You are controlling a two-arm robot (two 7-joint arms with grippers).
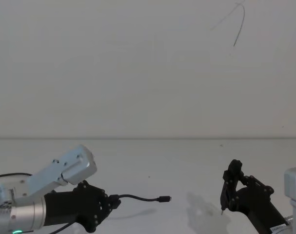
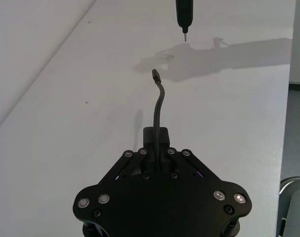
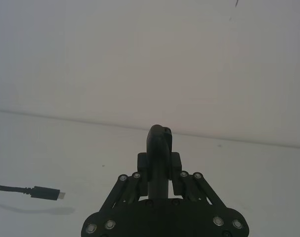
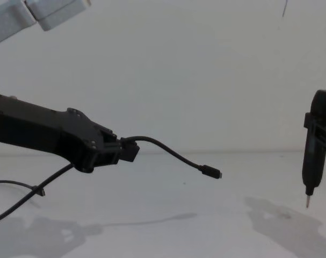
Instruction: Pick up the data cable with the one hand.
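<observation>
While the left gripper (image 4: 128,152) is pinching the data cable (image 4: 168,152) between closed jaws, the free end is arching out toward the robot's right and drooping. Its small plug (image 4: 210,171) is hanging in the air above the white table (image 1: 187,161), touching nothing. That sag is telling me the cable is light and limp, with just enough spring to carry its own plug. The grip is sitting back from the plug on the sheath, which looks a sound place to hold it. The tiny metal tip is the fragile part and is best left free. A black strand is trailing low behind the gripper; whether it is the cable's tail or the arm's own lead I cannot say. Off to the right, the right gripper (image 4: 319,126) is clamping a pen-like tool (image 4: 311,166) upright, tip down, well apart from the plug.
</observation>
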